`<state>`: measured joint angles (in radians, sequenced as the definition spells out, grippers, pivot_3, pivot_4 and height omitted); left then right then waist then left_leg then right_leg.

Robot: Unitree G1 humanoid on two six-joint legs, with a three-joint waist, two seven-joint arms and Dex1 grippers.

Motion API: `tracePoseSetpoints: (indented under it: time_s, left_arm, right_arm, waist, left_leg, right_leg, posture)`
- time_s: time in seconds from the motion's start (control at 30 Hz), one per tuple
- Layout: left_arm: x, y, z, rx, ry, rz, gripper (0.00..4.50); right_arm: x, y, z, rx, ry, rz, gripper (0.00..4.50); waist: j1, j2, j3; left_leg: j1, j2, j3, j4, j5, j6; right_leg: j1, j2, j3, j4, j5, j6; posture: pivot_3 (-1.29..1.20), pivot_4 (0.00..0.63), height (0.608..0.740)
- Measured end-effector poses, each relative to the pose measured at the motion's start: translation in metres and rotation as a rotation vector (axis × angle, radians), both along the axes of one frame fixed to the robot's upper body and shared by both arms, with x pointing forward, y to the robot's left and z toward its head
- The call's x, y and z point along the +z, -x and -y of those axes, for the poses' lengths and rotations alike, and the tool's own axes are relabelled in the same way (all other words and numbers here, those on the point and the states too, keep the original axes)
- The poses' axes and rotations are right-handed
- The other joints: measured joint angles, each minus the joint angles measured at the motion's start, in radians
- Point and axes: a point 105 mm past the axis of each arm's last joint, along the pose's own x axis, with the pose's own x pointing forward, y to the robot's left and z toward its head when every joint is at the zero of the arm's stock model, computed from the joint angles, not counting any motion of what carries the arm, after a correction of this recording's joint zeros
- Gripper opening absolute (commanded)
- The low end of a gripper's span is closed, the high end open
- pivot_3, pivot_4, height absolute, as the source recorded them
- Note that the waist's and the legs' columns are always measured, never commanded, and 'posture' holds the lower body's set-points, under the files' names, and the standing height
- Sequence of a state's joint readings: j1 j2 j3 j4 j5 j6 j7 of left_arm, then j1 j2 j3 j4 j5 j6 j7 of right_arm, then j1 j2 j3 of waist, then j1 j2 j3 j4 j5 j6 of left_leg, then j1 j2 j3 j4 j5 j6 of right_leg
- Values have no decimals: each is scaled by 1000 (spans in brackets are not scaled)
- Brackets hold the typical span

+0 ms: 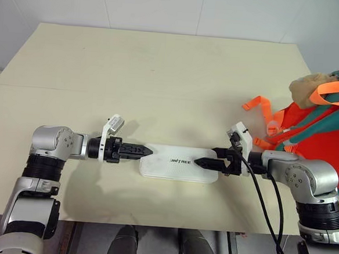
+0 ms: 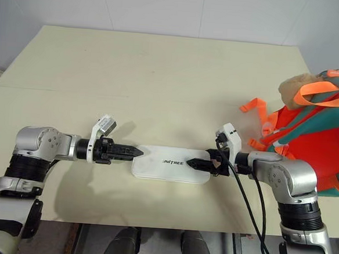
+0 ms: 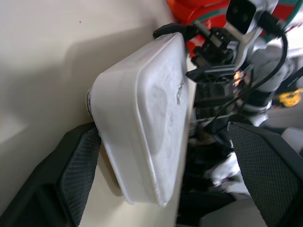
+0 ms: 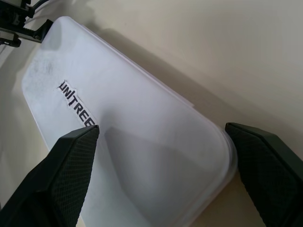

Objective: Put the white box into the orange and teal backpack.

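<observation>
Both sets of jaws stand wide apart, each straddling one short end of the white box [image 1: 179,161] without clamping it. In the left eye view the left gripper [image 1: 146,151] reaches in from the left of the frame to the box's left end, and the right gripper [image 1: 201,162] reaches in from the right to its other end; the box lies flat on the cream table [image 1: 150,73], low in the middle of the frame. The orange and teal backpack [image 1: 318,123] sits at the right edge, with a tan plush toy [image 1: 305,89] on top.

Left wrist view: the box end lies between the two spread black fingers [image 3: 78,172], and the backpack shows at the upper edge.

Right wrist view: the lettered box top lies between the parted fingers [image 4: 71,165].
</observation>
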<state>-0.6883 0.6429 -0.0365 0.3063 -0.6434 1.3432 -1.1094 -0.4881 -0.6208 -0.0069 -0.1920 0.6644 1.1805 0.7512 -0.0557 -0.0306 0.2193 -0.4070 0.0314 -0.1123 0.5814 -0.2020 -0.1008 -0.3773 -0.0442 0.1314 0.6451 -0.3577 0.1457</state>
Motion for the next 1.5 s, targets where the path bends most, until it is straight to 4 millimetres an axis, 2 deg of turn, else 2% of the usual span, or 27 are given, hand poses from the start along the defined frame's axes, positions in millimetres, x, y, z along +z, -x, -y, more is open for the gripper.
tracePoseSetpoints:
  time_s: [0.23, 0.37, 0.47, 0.6, 0.7, 0.83, 1.07, 1.27, 1.5]
  left_arm:
    - [2, -21, -16, 65, -91, 250, 4477]
    - [6, -32, -35, 128, -185, 354, 4477]
    - [11, -27, -57, 148, -248, 341, 4477]
    - [14, -11, -67, 115, -244, 248, 4477]
    - [15, 0, -64, 83, -204, 173, 4477]
    - [16, 15, -51, 19, -140, 93, 4477]
    - [13, 21, -46, -4, -129, 40, 4477]
    - [4, 24, -36, -39, -123, 10, 4477]
    - [-1, 28, -23, -72, -99, 7, 4477]
  right_arm:
    - [-1, 0, -1, 0, -4, -2, 4500]
    - [-1, 0, -3, 6, -11, -2, 4500]
    - [-1, 0, -3, 6, -11, 0, 4500]
    - [6, 0, -4, 15, -12, 42, 4500]
    - [15, 0, -2, 19, 6, 99, 4500]
    - [29, 0, 12, -8, 47, 161, 4500]
    - [37, 19, 36, -49, 98, 110, 4500]
    - [27, 39, 44, -70, 118, 1, 4500]
    - [12, 50, 32, -72, 61, -78, 4500]
  waist:
    - [1, 0, 0]
    - [-5, 0, 0]
    - [-6, 0, 0]
    - [-2, 0, 0]
    - [3, 0, 0]
    - [3, 0, 0]
    - [0, 0, 0]
    - [3, 0, 0]
    - [3, 0, 0]
  left_leg:
    - [1, 0, 0, 2, 1, 0]
    - [1, 0, 0, 2, 2, 0]
    - [1, 0, 0, 0, 2, 0]
    - [0, 0, 0, -3, 1, 0]
    - [-2, 0, -1, -3, -1, -1]
    - [-4, 0, -1, -3, -1, -1]
    - [-4, 0, -1, -2, -1, 0]
    - [-4, 0, -1, -2, -1, 0]
    - [-3, 0, -1, -2, -1, 0]
  right_leg:
    - [1, 0, 0, 1, 2, 0]
    - [1, 0, 1, 0, 4, 0]
    - [0, 0, 1, 0, 3, 0]
    - [-1, 0, 0, -1, 0, 0]
    - [-2, 0, -1, -1, -2, 0]
    - [-3, 0, -1, -1, -4, 0]
    - [-4, 0, -1, 1, -4, -1]
    - [-4, 0, -1, 1, -5, -1]
    - [-3, -1, -1, 1, -4, -1]
  posture:
    - [0, 150, 740]
    - [0, 150, 740]
    - [0, 150, 740]
    - [0, 150, 740]
    - [0, 150, 740]
    - [0, 150, 740]
    - [0, 150, 740]
    - [0, 150, 740]
    - [0, 150, 740]
